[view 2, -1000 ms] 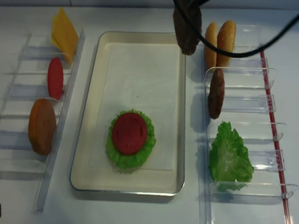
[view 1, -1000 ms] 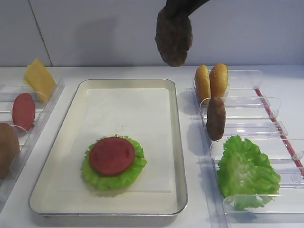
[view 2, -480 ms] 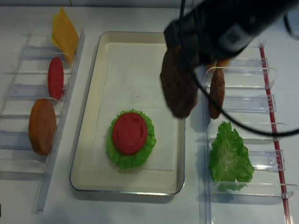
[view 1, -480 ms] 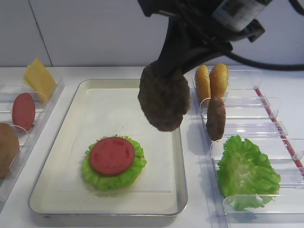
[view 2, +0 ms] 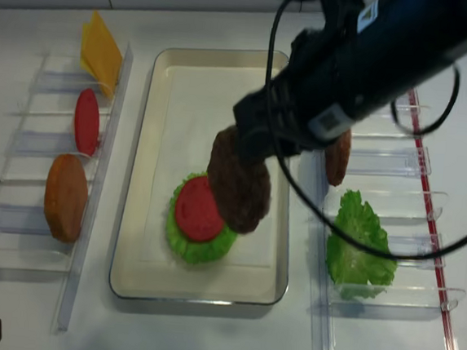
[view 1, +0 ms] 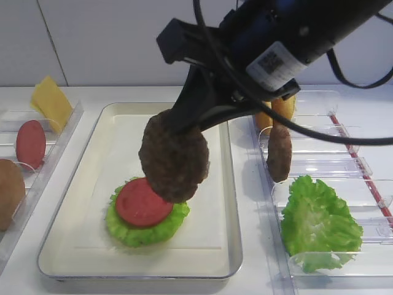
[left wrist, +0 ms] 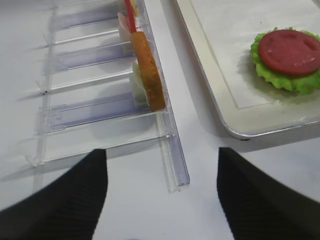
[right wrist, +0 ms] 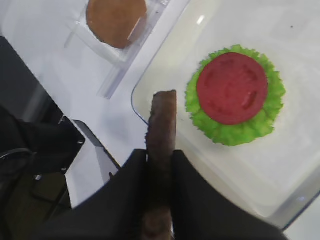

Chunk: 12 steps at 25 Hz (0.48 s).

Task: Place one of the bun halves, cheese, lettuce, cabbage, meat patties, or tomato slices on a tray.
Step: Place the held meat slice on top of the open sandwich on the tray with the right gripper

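- Firmly, the right gripper (right wrist: 159, 165) clamps a meat patty (view 1: 174, 155) on edge, its black fingers (right wrist: 125, 185) pressing both flat faces
- that patty hangs above the tray (view 1: 92, 160), over its middle
- lettuce (view 1: 146, 222) topped by a tomato slice (view 1: 141, 203) lies on the tray's liner, near its front end
- a second patty (view 1: 279, 153) stands in a clear holder (view 1: 344, 163) right of the tray
- the left gripper (left wrist: 160, 195) sits open left of the tray, holding nothing

You see a dark brown meat patty (view 1: 174, 155) hanging edge-down above the tomato slice (view 1: 142, 201) and lettuce (view 1: 145, 224) on the tray (view 1: 230, 203).
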{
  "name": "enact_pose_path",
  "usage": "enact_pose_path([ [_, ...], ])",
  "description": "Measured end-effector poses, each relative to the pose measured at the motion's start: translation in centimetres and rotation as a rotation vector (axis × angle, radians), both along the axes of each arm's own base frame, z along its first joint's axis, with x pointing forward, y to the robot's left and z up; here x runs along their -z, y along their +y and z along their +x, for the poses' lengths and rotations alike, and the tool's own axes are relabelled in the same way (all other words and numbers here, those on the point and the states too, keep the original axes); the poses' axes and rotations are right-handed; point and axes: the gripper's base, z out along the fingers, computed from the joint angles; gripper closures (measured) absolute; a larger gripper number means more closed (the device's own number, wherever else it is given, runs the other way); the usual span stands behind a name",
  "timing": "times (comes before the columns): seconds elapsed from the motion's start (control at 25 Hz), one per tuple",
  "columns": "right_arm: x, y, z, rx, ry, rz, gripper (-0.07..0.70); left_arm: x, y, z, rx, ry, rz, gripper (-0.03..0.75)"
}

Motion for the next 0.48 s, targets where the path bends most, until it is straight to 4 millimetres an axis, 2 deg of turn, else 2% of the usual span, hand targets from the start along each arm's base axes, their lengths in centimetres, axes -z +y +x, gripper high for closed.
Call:
enact_pose_path([
  [0.2,1.5,-0.1,-0.1,-0.009,0.058,0.112,0.497,0.0,0.0,0.0,0.000,0.000,0.000,0.259],
  [0.48,2.0,-2.7,1.2,-0.036,0.061,0.389,0.498,0.0,0.0,0.0,0.000,0.000,0.000,0.259],
])
